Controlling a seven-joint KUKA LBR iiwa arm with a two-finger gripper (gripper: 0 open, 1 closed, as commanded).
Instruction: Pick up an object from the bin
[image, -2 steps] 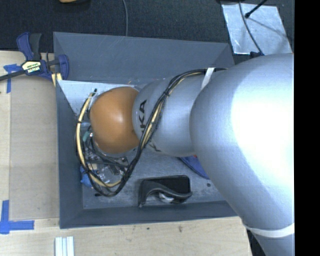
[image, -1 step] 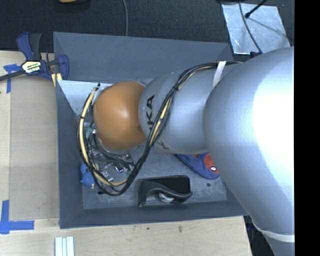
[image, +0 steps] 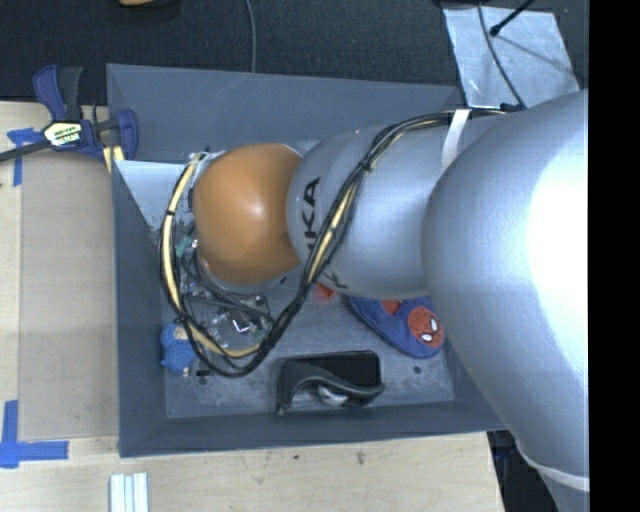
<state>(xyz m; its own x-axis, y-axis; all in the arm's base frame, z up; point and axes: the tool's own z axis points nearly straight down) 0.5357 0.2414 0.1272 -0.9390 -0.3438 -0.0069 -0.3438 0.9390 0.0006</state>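
Gripper (image: 232, 320), open or closed impossible to tell under the orange cover (image: 245, 210), hangs low in the bin (image: 140, 390), with a small blue thing (image: 176, 352) just left of it and a black thing (image: 330, 378) near its lower right, lying long-axis left-to-right.

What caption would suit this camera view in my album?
Silver KUKA arm with orange wrist cover reaches into a grey bin holding a blue Spider-Man slipper and a black object.

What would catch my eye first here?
The big silver arm reaches in from the right, ending in a rounded orange cover above the left half of the grey bin. Below it on the bin floor lie a blue slipper with a Spider-Man face, right of centre, and a black curved object near the lower wall.
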